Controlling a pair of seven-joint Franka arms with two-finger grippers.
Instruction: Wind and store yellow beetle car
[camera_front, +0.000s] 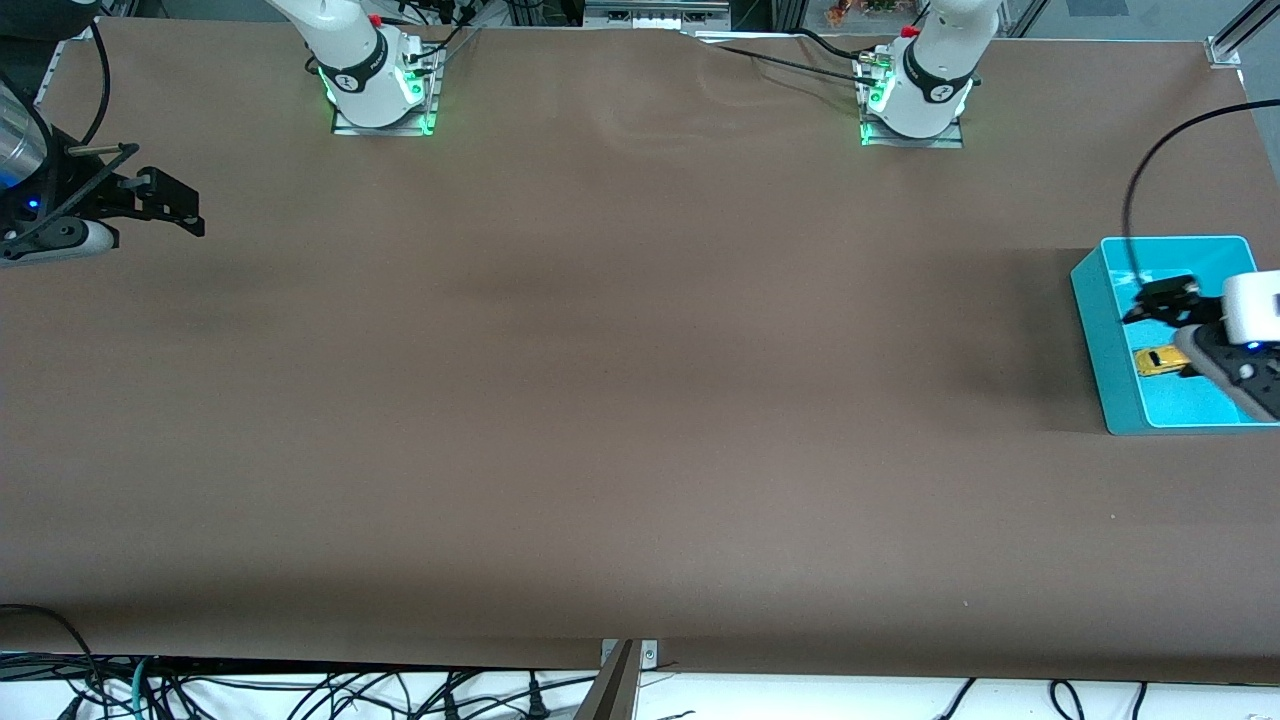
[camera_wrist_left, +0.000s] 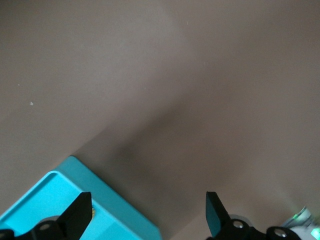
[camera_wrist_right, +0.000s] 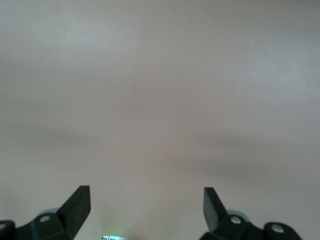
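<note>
The yellow beetle car (camera_front: 1160, 360) lies inside a teal box (camera_front: 1095, 320) at the left arm's end of the table. My left gripper (camera_front: 1172, 325) hangs over the box high above the car, open and empty. In the left wrist view my left gripper (camera_wrist_left: 149, 210) stands wide open over the box's wall (camera_wrist_left: 107, 192) and corner. Only a sliver of yellow shows beside one finger (camera_wrist_left: 80, 215). My right gripper (camera_front: 170, 200) waits open and empty over bare table at the right arm's end. It also shows open in the right wrist view (camera_wrist_right: 146, 207).
The brown table (camera_front: 620, 400) stretches between the two arms. The arm bases (camera_front: 375, 85) stand along its farthest edge from the front camera. A black cable (camera_front: 1130, 200) runs down to the box. Loose cables lie past the table's nearest edge.
</note>
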